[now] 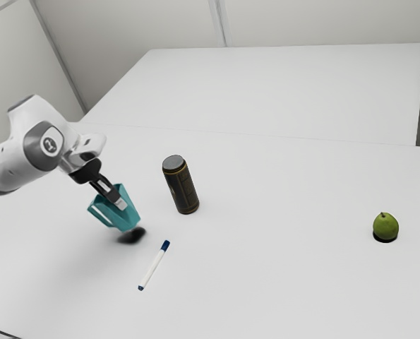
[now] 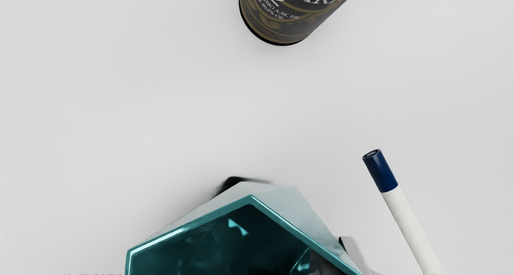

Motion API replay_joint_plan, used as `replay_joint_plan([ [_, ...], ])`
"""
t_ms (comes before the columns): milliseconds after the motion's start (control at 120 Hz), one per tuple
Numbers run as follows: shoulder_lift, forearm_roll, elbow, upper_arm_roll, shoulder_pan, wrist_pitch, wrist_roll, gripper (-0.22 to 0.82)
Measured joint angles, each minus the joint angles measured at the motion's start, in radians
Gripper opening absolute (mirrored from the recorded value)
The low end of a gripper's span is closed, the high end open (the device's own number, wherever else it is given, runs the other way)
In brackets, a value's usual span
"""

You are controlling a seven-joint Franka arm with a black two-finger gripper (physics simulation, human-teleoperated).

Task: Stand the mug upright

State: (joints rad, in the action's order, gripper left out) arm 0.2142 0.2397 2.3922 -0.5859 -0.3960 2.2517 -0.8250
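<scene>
The teal mug (image 1: 128,218) is tilted, its base low near a dark shadow on the table and its handle toward the exterior view's left. My gripper (image 1: 118,200) reaches down to it from the upper left, shut on its wall. In the wrist view the mug (image 2: 184,239) shows its angular rim and dark inside. There the gripper (image 2: 336,261) has one finger outside the wall and a dark part of the other visible within the mug. Whether the base touches the table I cannot tell.
A black and gold can (image 1: 181,186) stands beyond the mug. A white marker with a blue cap (image 1: 154,265) lies close by on the white table (image 1: 280,282). Far toward the exterior view's right sits a green pear (image 1: 385,226).
</scene>
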Motion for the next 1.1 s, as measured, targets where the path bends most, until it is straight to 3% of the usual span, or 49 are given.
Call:
replay_joint_plan([
  [517,-0.025,-0.201,0.005,0.075,-0.043,0.120,0.117,-0.18],
  [1100,-0.092,-0.290,0.000,0.103,-0.090,0.197,0.206,-0.18],
])
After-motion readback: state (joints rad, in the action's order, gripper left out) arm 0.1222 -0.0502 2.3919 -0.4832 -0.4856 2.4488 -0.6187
